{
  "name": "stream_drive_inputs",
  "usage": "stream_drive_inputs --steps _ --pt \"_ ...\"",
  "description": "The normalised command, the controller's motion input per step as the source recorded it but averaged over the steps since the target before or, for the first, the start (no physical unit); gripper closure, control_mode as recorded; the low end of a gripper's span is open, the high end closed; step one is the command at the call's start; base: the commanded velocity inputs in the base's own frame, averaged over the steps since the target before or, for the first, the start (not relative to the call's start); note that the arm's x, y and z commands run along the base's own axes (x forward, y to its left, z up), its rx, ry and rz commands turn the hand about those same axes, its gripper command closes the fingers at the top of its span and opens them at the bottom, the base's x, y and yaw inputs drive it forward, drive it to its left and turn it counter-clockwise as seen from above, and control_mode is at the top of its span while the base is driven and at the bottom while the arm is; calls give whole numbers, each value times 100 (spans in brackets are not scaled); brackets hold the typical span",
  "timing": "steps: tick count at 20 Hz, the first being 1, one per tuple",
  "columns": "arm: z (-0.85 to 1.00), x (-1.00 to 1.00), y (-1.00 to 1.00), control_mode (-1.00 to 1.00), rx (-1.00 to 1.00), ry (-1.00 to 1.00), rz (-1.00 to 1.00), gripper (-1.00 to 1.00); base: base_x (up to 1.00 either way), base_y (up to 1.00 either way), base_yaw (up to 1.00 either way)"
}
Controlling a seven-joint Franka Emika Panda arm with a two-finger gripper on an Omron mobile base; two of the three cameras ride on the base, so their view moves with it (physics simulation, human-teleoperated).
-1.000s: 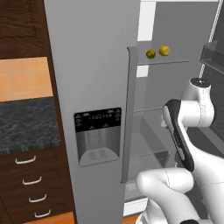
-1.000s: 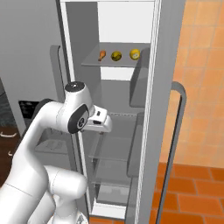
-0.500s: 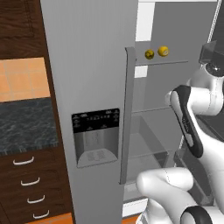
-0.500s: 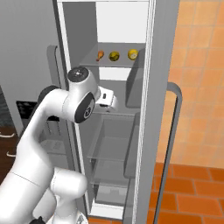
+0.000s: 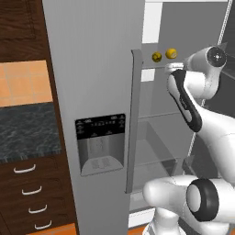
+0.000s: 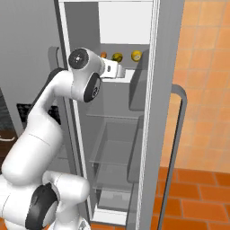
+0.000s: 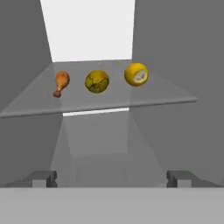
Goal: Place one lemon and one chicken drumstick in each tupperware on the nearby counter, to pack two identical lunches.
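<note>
Gripper (image 7: 112, 177): jaws spread wide, nothing between them; raised inside the open fridge (image 6: 155, 134), just under shelf height.
Shelf (image 7: 166, 94): clear glass, upper part of the fridge; carries all the food in sight.
Drumstick (image 7: 61, 83): toward the shelf's left edge; long axis runs back to front, thick end to the rear, thin end toward the front edge.
Lemons: two, in a row with the drumstick; one at mid-shelf (image 7: 97, 81), one right of it (image 7: 136, 74), apart from each other.
Same lemons, left base view: (image 5: 156, 57) and (image 5: 171, 53), just left of the wrist.
Key relation: food lies ahead of and above the fingertips; mid-shelf lemon sits nearest the jaw centreline, drumstick off to the left.
Next move, as judged: lift above the shelf's front edge, then reach forward.
Tupperware: not seen; counter (image 5: 27, 133) left of the fridge.
Writing: dispenser panel (image 5: 100, 126) marks too small to read; no brands legible.
</note>
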Motion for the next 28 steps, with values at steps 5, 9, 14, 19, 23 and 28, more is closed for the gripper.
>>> stream_drive_inputs --steps 5,9,14,19,23,28 --pt "64 100 0 -100 2 -19 -4 -100 0 0 0" --pt "10 93 0 -100 1 7 0 -100 0 0 0" --pt "7 40 0 -100 0 22 0 -100 0 0 0" --pt "-48 46 0 -100 2 3 0 -100 0 0 0" --pt "-16 86 0 -100 8 0 0 -100 0 0 0" --pt "0 88 0 -100 3 0 0 -100 0 0 0"
